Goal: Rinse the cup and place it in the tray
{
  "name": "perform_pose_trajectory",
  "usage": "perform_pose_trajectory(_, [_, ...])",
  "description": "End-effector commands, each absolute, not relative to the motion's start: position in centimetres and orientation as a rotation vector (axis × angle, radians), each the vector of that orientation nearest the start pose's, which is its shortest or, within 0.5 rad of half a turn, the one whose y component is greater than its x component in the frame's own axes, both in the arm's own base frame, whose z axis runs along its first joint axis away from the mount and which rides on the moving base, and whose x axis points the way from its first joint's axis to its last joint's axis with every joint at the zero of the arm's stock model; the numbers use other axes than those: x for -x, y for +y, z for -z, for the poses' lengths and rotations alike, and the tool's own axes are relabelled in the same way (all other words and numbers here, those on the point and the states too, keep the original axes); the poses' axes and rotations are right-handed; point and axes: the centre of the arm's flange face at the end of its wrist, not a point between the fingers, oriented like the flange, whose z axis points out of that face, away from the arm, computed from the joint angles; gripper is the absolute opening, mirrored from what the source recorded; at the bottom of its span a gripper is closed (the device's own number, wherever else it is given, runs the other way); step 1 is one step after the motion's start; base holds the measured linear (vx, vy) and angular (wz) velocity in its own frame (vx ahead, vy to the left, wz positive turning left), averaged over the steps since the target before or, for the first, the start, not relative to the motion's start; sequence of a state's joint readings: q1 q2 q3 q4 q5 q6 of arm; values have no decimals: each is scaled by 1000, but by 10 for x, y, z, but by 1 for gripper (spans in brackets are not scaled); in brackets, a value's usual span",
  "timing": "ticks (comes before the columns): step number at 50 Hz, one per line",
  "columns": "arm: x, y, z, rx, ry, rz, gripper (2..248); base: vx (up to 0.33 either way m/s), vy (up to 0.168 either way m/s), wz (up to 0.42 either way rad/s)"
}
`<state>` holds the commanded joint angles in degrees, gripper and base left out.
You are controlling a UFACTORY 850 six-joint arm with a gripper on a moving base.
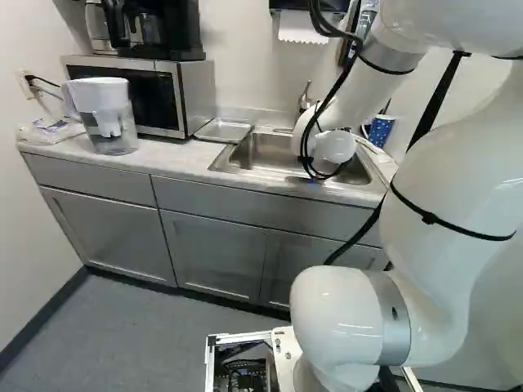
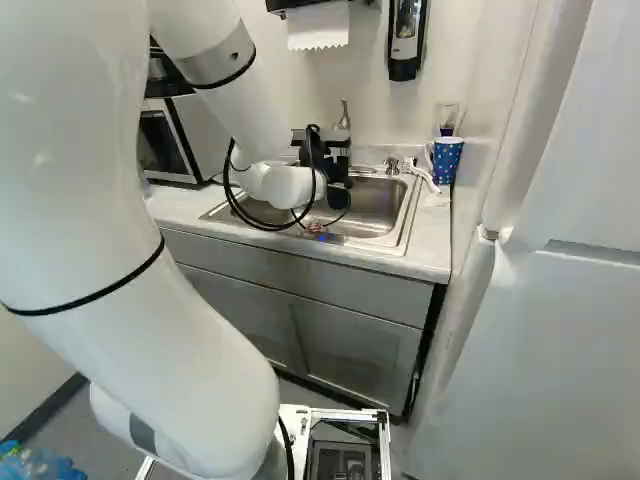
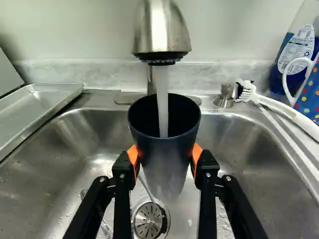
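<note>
At the left of the left base view, you have a clear plastic pitcher with a white lid [image 1: 105, 122] on the pale countertop [image 1: 167, 155], just beside a silver and black microwave [image 1: 184, 94]. Next comes the shallow silver metal tray [image 1: 222, 131], by the left rim of the stainless steel sink [image 3: 232, 144]. Over the basin, your black two-finger gripper [image 2: 338, 160] holds the dark, tapered, round-mouthed cup [image 3: 166, 167]: in the wrist view its orange pads [image 3: 133, 155] are clamped on the cup from both sides. The cup is mouth up, under the brushed metal faucet [image 3: 162, 30], and a stream of water [image 3: 162, 99] runs into it. Farther right, your white-handled brush [image 3: 289, 115] lies beside the sink, its bristles near a small metal knob [image 3: 225, 95]; past it stands a blue mug with coloured dots [image 2: 446, 160], before a bottle of blue liquid [image 3: 294, 62].
</note>
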<state>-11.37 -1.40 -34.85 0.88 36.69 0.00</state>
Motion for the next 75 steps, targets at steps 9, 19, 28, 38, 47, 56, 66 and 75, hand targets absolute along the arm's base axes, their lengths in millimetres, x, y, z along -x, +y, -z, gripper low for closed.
perform_pose_trajectory(9, [-445,-90,-451,2653,289,1864,121,0,0,0])
perform_pose_trajectory(19, [-445,-90,-451,2653,289,1864,121,0,0,0])
perform_pose_trajectory(28, [-445,-90,-451,2653,289,1864,121,0,0,0])
perform_pose_trajectory(38, [-445,-90,-451,2653,289,1864,121,0,0,0])
perform_pose_trajectory(47, [-445,-90,-451,2653,289,1864,121,0,0,0])
perform_pose_trajectory(56, [-445,-90,-451,2653,289,1864,121,0,0,0])
perform_pose_trajectory(66, [-445,-90,-451,2653,289,1864,121,0,0,0])
perform_pose_trajectory(75, [-445,-90,-451,2653,289,1864,121,0,0,0])
